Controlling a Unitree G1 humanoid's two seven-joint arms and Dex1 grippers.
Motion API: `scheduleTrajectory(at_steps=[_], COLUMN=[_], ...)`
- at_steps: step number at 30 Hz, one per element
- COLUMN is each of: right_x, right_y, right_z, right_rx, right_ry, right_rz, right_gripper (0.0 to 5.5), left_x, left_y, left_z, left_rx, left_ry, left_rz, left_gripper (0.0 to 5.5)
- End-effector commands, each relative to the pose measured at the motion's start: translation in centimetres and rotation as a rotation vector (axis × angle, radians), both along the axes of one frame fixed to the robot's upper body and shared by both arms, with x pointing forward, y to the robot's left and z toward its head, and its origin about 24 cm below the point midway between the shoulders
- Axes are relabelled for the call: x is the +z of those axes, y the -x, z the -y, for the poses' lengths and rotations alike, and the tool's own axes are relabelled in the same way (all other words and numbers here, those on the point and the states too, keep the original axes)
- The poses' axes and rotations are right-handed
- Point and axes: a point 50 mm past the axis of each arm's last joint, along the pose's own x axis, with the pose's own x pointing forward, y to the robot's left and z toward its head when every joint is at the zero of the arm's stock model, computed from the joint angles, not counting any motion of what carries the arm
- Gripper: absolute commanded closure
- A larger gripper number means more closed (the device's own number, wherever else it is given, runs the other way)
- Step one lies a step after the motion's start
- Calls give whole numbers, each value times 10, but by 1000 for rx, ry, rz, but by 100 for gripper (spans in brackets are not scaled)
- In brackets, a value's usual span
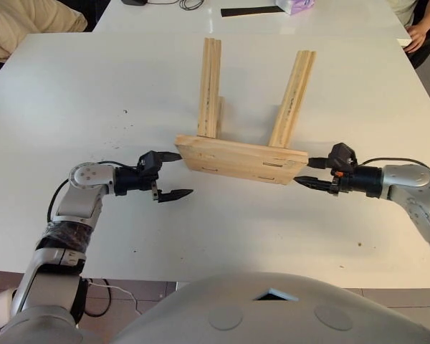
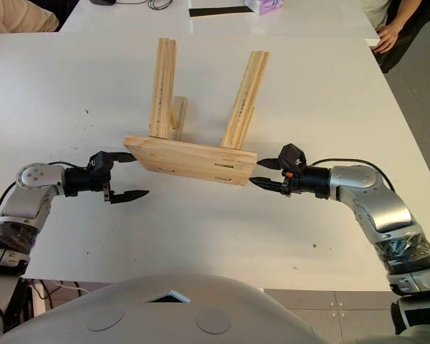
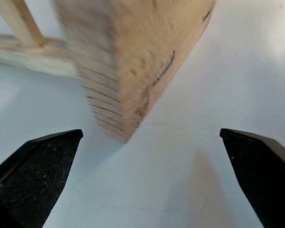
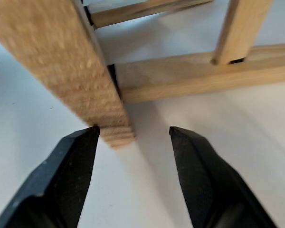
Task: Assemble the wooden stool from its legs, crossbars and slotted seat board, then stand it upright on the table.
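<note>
Here, seen from the robot's head, a pale wooden stool (image 1: 244,136) lay on its side near the middle of a white tabletop (image 1: 93,93). Its slotted seat board (image 1: 240,159) stood on one long edge, its flat face turned toward 6 o'clock, the robot's side, with small dark slots showing in that face. The board ran slightly askew, with its end at 9 o'clock a little farther from the robot than its end at 3 o'clock. Two sets of legs stretched from the board toward 12 o'clock, the left legs (image 1: 211,86) and the right legs (image 1: 294,97), lying along the tabletop. In the right wrist view a crossbar (image 4: 235,28) joined the legs behind the board.

The left jaws sat at 9 o'clock of the seat board, just beside its end. They were wide apart and held nothing: one black pad (image 3: 35,180) lay level with the board's corner and the other (image 3: 261,166) lay well toward 6 o'clock, over bare tabletop. The board's end grain showed between them, touching neither.

The right jaws sat at 3 o'clock of the seat board, also apart and clamped on nothing. The board's end corner reached in between the two pads; one pad (image 4: 69,175) lay just beside that corner, and whether it touched could not be told.

At 12 o'clock, well beyond the stool, a black strip (image 1: 251,11) and a small lilac box (image 1: 297,6) lay on a second white surface.
</note>
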Motion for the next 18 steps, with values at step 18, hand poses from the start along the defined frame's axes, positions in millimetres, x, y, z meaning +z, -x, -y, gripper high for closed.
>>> scheduleTrajectory(at_steps=[18], right_x=[-27], right_y=[9], right_z=[-1], right_rx=[87], right_ry=[65], right_rz=[6], right_gripper=[277], left_x=[4], left_y=[-28], left_z=[17], left_rx=[-52], left_ry=[23], left_rz=[45], left_gripper=[96])
